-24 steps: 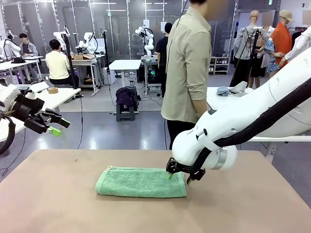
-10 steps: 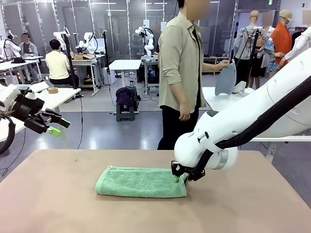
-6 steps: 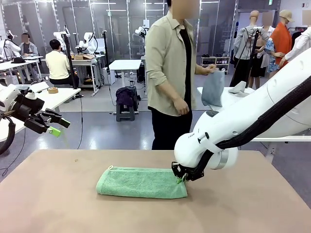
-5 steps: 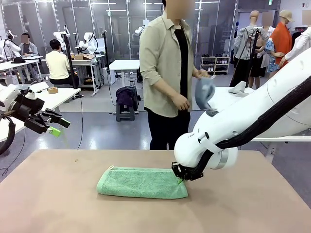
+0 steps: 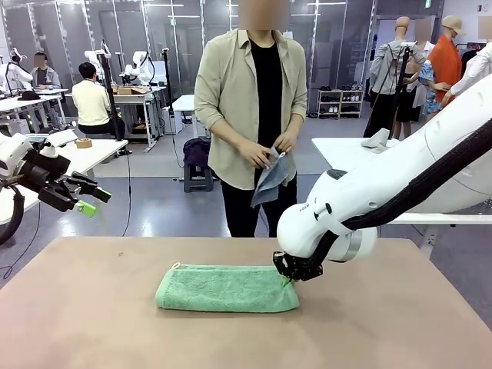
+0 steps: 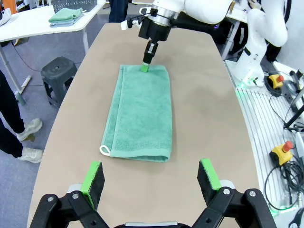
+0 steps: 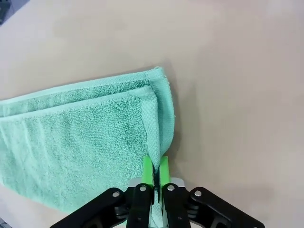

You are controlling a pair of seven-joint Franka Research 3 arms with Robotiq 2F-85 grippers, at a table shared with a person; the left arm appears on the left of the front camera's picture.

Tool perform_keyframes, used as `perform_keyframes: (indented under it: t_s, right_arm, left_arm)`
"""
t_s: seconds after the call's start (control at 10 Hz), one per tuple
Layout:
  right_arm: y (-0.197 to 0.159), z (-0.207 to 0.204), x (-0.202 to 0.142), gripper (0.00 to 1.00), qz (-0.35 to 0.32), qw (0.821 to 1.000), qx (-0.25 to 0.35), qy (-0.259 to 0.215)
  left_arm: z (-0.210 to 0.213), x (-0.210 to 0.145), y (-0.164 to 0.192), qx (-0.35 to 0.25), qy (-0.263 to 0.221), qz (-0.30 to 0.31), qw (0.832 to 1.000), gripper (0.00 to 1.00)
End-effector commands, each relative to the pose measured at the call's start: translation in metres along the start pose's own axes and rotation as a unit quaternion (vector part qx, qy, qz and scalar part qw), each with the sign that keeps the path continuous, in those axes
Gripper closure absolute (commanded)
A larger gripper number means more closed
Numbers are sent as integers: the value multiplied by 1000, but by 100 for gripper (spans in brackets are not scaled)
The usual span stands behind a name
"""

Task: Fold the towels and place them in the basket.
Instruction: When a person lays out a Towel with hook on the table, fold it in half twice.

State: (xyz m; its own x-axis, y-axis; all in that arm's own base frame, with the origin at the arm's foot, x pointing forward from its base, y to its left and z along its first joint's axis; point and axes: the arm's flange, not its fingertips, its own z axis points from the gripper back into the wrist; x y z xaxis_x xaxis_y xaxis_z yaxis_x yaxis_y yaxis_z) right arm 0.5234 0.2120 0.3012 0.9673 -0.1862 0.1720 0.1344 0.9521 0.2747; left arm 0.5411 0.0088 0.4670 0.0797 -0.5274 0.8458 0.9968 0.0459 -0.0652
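A mint green towel (image 5: 227, 288), folded into a long band, lies in the middle of the brown table (image 5: 92, 330). My right gripper (image 5: 290, 278) is down at its right end, and the right wrist view shows the gripper (image 7: 156, 173) shut on the layered edge of the towel (image 7: 85, 137). Off the table's left side, my left gripper (image 5: 84, 201) hangs open in the air. In the left wrist view its open gripper (image 6: 151, 175) looks along the towel (image 6: 140, 114) toward the right gripper (image 6: 145, 66). A person across the table holds a grey-blue towel (image 5: 270, 178) in both hands.
A white side table (image 6: 42, 28) carries folded green and blue towels (image 6: 66, 15) beside a dark mesh basket (image 6: 71, 4) at the picture's top edge. A dark stool (image 6: 57, 78) stands on the floor beside my table. Bare tabletop surrounds the green towel.
My right gripper has shut on the green towel's right end, and the towel has shifted slightly right. The person turned to face the table, bringing a grey-blue towel. The left arm stayed still.
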Motion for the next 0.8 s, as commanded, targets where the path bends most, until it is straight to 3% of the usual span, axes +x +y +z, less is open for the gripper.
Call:
perform_keyframes:
  t_s: [0.0, 0.2, 0.7]
  right_arm:
    - [-5, 11, 17, 100, 13, 1000, -22, -1]
    - [5, 31, 16, 100, 35, 999, -41, -4]
    - [90, 82, -39, 100, 97, 988, -116, -16]
  left_arm:
    - [1, 3, 1, 0, 4, 9, 1000, 0]
    - [1, 3, 1, 0, 4, 9, 1000, 0]
    - [1, 3, 1, 0, 4, 9, 1000, 0]
